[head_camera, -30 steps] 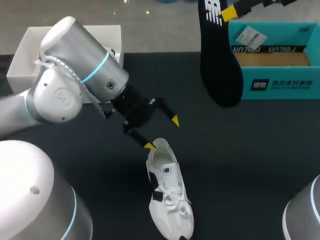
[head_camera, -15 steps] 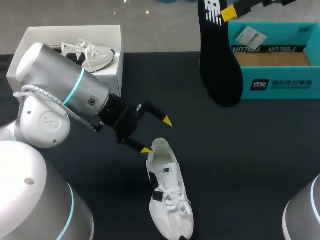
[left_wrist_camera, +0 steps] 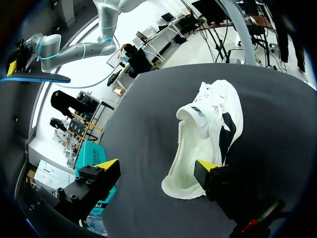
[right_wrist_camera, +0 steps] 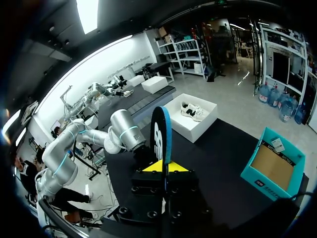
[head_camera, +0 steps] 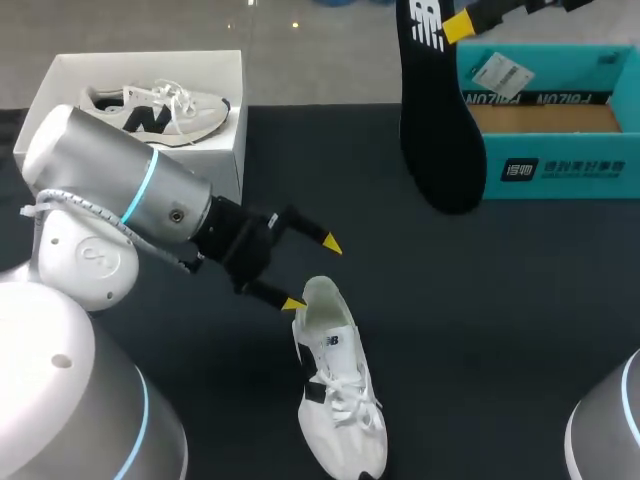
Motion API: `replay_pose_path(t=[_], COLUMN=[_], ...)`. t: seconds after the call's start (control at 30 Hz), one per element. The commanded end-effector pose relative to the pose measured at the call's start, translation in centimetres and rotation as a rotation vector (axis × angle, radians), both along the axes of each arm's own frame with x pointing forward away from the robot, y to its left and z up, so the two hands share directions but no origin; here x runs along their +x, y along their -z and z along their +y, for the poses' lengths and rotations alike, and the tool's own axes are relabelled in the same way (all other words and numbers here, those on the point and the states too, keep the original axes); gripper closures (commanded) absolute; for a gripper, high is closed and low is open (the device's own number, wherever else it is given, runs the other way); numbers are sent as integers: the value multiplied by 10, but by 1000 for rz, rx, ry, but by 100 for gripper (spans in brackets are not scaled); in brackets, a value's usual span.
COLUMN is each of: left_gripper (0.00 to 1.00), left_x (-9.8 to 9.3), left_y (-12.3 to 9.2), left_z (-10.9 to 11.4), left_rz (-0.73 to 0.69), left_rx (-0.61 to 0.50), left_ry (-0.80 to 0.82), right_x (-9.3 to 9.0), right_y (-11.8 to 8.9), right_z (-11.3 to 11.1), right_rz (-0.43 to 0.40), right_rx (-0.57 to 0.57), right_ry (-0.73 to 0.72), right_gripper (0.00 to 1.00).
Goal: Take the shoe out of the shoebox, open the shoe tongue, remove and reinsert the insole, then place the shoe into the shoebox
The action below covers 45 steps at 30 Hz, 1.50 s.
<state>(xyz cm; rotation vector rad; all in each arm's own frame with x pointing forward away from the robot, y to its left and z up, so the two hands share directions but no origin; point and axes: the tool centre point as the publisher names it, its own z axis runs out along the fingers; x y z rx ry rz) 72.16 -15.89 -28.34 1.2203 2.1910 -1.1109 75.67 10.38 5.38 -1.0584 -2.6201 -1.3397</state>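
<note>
As left arm (head_camera: 120,200) swings back, left tool (head_camera: 311,272) wide at shoe (head_camera: 340,400) heel | right tool (right_wrist_camera: 165,167) clamps insole (right_wrist_camera: 160,134)

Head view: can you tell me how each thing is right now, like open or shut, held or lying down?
shoe: on the table on its sole, opening up
insole: out of the shoe, hanging in the air
right tool: shut on the insole
left tool: open, one tip at the shoe's heel
white shoebox: open, second shoe lying inside
teal box: open, no shoe inside
</note>
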Motion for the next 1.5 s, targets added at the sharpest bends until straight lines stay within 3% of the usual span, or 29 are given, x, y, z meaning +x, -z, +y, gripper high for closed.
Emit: replay_pose_path(t=[0.03, 0.27, 0.57, 0.93, 1.27, 1.5], left_gripper=[0, 0, 0, 0, 0, 0], left_x=[-1, -1, 18, 28, 34, 43], left_y=[0, 0, -9, -35, -58, -91], left_z=[0, 0, 26, 48, 40, 24], left_rz=[-3, -3, -46, -147, -211, -227], left_rx=[-1, -1, -75, -277, -379, -461], left_ry=[-2, -2, 0, 60, 104, 146], right_x=[2, 2, 2, 2, 2, 2], right_y=[0, 0, 0, 0, 0, 0], right_z=[1, 1, 1, 1, 1, 1], right_rz=[2, 2, 2, 2, 2, 2], right_rx=[-2, -2, -2, -2, -2, -2], right_ry=[0, 0, 0, 0, 0, 0], right_gripper=[100, 100, 100, 100, 100, 100])
